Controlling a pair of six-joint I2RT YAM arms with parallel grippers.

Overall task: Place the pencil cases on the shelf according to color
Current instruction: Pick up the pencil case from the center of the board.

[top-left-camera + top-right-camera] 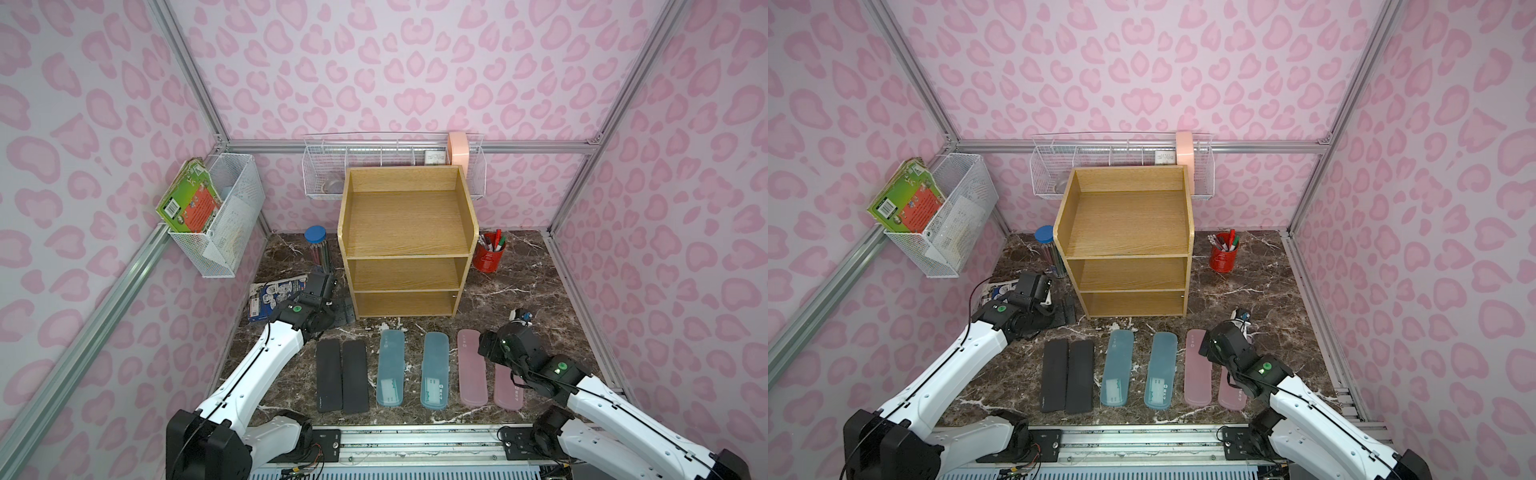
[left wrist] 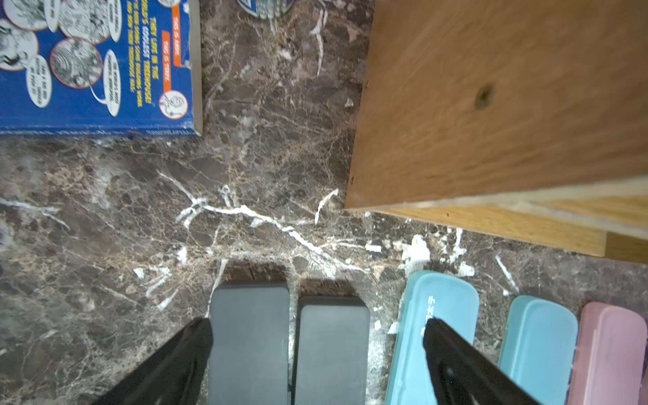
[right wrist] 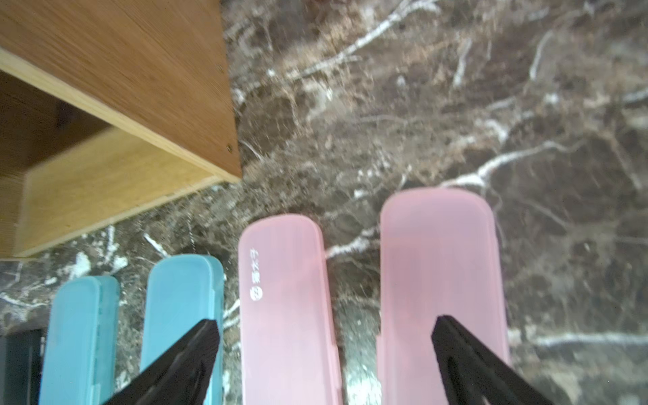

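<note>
Two long flat matte black pencil cases, two translucent teal pencil cases and two matte pink pencil cases are laid flat in one row along the front edge of the dark marble-pattern tabletop. The black pair is nearest the left edge and the pink pair nearest the right edge, with all long axes pointed at the back edge. Just behind the row, mid-surface, the light oak-coloured wooden three-tier shelf is stood with its open front toward the cases. All three tiers are seen bare, so nothing is placed yet and all six cases are left to sort, judged as the very start. The right gripper is held over the far ends of the pink pair with its jaws spread wide and nothing in them, so a first pick of a pink case is judged likely. The left gripper is likewise spread wide and empty, off the shelf's left side, with the black pair framed between its jaws in the wrist view. A blue comic book, a clear pencil tube with a blue lid and a red pen cup are set nearer the back edge.
</note>
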